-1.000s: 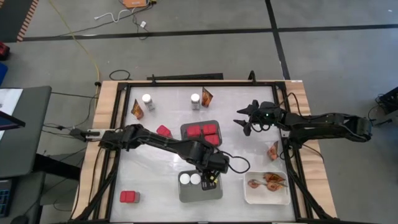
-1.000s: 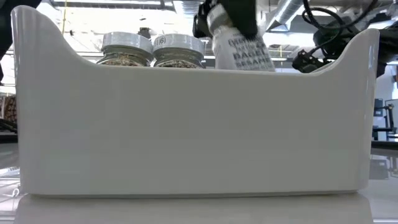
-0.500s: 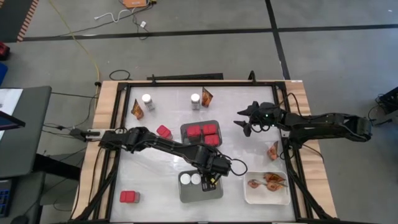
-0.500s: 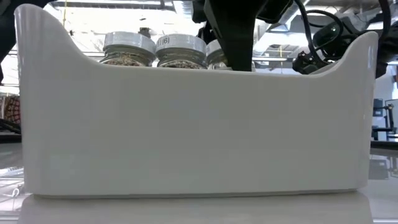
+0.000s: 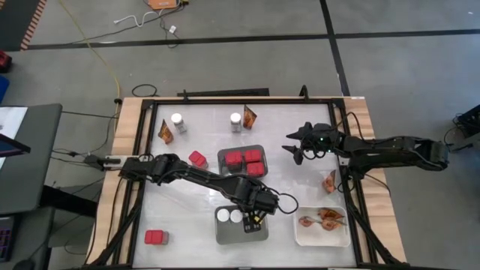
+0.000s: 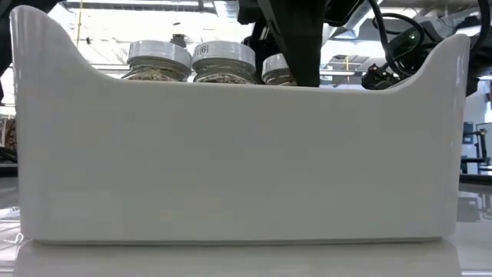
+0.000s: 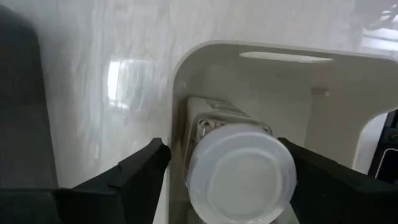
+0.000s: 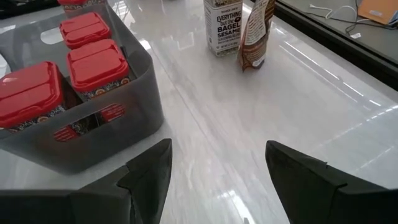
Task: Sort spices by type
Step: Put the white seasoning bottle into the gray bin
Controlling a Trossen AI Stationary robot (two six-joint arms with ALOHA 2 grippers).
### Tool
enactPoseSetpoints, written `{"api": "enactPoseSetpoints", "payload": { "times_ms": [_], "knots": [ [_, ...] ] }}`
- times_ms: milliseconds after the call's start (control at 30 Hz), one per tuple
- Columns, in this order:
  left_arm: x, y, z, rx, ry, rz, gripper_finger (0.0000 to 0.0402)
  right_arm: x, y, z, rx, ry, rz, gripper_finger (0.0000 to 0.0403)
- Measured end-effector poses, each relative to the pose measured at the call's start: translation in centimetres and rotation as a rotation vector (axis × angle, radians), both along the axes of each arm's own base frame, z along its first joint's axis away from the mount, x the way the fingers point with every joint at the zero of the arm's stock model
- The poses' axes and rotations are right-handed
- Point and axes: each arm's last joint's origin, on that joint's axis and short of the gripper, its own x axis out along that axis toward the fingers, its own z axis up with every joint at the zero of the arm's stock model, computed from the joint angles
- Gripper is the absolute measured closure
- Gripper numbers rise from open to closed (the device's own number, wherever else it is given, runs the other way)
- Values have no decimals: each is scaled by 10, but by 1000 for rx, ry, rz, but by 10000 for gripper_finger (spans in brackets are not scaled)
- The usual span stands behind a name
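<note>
Your left tool [image 7: 221, 168] straddles the third jar [image 7: 241, 175], fingers spread, apparently releasing it upright beside its two matching neighbours. Your right tool [image 8: 217, 171] waits open and empty.

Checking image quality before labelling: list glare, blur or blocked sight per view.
Low view: white tray wall fills the frame, hiding most of the table. Left wrist view: jar lid close and soft, glare on the table. Right wrist view: streaky ceiling reflections on the tabletop.

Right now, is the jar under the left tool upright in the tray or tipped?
Upright, in the tray. The low view shows its white-lidded top level beside two other jars behind the tray wall; the left tool straddles it.
</note>
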Motion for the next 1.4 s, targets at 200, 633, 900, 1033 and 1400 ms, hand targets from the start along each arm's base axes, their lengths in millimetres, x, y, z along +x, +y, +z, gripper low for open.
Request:
{"api": "enactPoseSetpoints", "payload": {
  "times_ms": [200, 633, 900, 1033, 1400],
  "knots": [
    [0, 0, -1, -1, 6, 5, 114, 0, 0, 0, 0, 0, 0, 117],
    [0, 0, 2, -42, 13, 100, 112, 0, 0, 0, -2, 1, 1, 117],
    [-1, 2, 19, -58, -25, 98, 112, 0, 0, 0, -2, 1, 1, 117],
    [-11, 7, 35, -25, -36, 87, 112, 0, 0, 0, 1, 4, 0, 117],
    [-42, 22, 78, 306, -84, -138, 112, -1, 0, -2, 49, 2, -23, 117]
  ]
}}
